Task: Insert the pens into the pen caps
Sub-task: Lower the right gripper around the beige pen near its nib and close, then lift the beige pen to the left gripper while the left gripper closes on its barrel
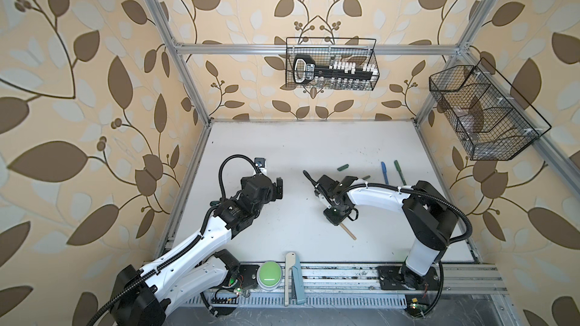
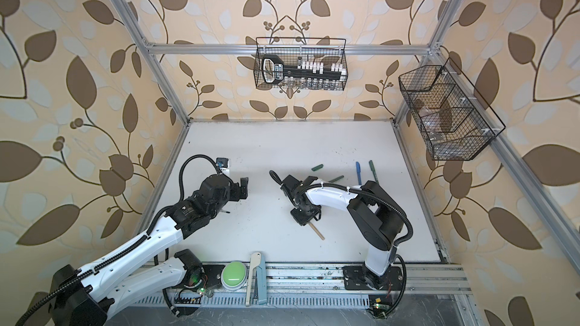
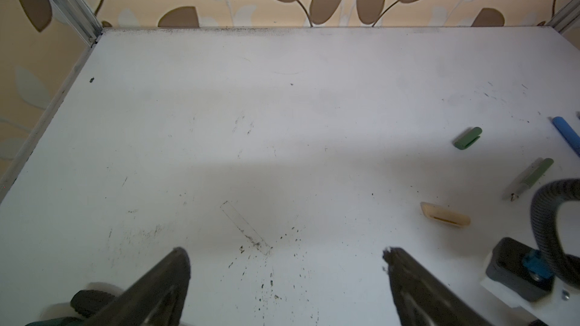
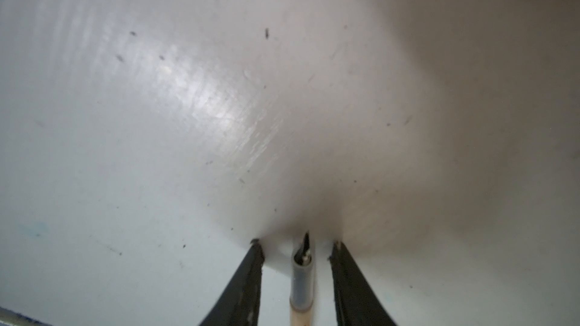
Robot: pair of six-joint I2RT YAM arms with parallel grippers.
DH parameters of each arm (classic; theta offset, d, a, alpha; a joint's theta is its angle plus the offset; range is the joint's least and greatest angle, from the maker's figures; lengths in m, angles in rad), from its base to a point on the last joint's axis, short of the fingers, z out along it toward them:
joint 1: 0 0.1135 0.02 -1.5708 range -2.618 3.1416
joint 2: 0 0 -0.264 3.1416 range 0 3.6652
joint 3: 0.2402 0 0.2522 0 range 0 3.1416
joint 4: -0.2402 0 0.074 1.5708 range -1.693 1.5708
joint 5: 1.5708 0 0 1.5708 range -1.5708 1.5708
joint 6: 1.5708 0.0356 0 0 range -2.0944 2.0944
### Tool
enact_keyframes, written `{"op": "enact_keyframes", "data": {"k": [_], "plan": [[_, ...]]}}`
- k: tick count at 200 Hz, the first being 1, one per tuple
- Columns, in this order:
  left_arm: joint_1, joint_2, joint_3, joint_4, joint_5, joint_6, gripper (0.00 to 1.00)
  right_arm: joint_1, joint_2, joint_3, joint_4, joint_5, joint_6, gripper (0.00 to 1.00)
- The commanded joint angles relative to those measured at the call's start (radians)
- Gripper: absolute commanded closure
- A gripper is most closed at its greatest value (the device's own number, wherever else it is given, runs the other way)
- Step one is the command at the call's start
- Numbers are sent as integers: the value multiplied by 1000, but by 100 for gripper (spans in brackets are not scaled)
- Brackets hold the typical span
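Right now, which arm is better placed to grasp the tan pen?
Right. The right end effector straddles the tan pen, jaws either side with gaps showing. The left end effector hangs open over the table, away from that pen.

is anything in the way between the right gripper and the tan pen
Nothing visible. In the right wrist view the tan pen lies between the open jaws of the right gripper, with only bare table in the gap on each side.

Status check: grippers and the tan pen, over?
Left gripper open, empty. Right gripper open, jaws straddling tan pen, not yet clamped. Tan cap lies apart. Nothing blocking.
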Motion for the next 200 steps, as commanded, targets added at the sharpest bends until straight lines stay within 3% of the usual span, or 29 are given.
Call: {"op": "enact_keyframes", "data": {"k": [1,34,90,129,200], "plan": [[13,-26,-10,5,6,13,1,-16,22,-48,8,20,6,65],[13,-27,-17,2,11,16,1,-28,38,-44,6,29,16,68],[13,-44,-36,27,63,24,1,-41,40,-41,2,44,30,84],[13,-33,-39,33,123,36,1,-45,34,-37,16,40,36,90],[14,-50,-60,84,193,-11,1,-75,-82,-53,171,-30,50,100]]}}
